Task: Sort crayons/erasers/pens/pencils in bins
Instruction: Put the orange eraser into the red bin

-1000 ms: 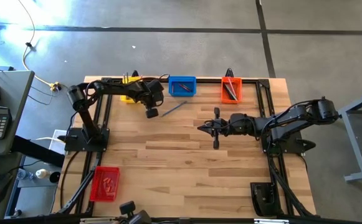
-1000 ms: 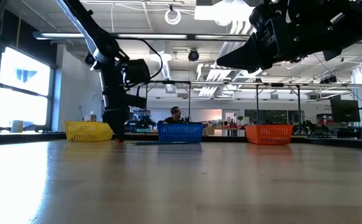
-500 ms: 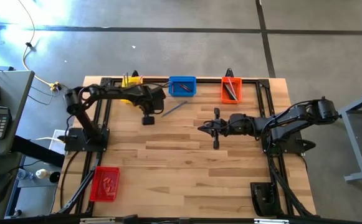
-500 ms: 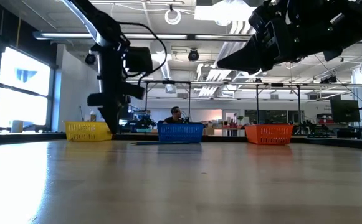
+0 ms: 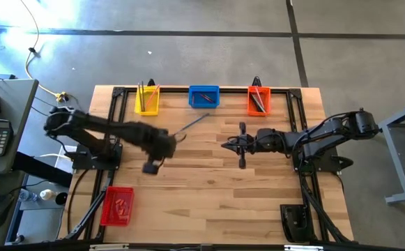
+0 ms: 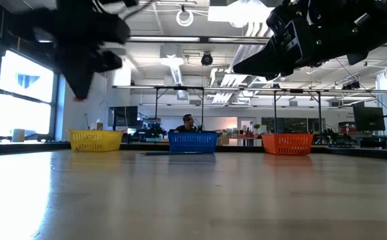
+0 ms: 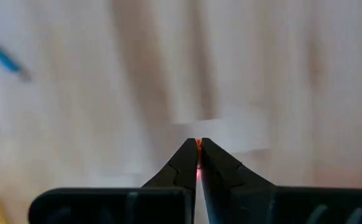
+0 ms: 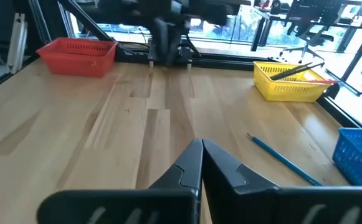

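My left gripper [image 7: 197,163], centre-left of the high view, is pinched shut on a tiny red eraser [image 7: 197,147]: light, rubbery, likely squashy, so take it mid-body. Right gripper [image 8: 202,163] closed, empty.

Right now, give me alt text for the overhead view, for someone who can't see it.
The left gripper, blurred, hangs over the wooden table between the yellow bin and the red bin. A blue pencil lies loose below the blue bin. The right gripper waits mid-table, near the orange bin.
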`<state>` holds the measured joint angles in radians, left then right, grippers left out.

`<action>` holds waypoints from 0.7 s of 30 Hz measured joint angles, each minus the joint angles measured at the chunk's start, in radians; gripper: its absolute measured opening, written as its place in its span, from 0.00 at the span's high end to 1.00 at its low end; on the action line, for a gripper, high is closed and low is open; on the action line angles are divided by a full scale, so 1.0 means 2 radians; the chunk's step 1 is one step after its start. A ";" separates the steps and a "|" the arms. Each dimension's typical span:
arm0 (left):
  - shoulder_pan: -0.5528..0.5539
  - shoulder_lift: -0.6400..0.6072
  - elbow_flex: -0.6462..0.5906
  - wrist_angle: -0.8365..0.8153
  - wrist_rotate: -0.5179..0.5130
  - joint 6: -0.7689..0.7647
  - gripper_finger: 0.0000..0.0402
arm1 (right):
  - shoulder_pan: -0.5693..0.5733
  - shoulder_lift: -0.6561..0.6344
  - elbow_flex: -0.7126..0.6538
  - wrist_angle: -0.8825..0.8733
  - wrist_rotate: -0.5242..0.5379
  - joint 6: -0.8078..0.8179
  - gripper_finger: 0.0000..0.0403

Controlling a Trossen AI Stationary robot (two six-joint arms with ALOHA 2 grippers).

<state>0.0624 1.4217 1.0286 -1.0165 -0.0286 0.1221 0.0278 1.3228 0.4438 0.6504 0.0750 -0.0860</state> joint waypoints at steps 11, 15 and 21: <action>-0.277 -0.038 0.000 -0.038 0.028 -0.300 1.00 | 0.006 0.000 0.000 0.006 0.000 -0.004 1.00; -0.353 -0.032 0.000 -0.031 0.047 -0.395 1.00 | 0.006 0.000 0.000 0.007 0.000 0.000 1.00; -0.449 -0.033 0.000 -0.032 0.045 -0.539 1.00 | 0.007 0.000 0.000 0.010 0.000 0.010 1.00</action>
<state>-0.8366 1.3559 1.0279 -1.0798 0.0610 -0.9556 0.0411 1.3228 0.4438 0.6702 0.0750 -0.0661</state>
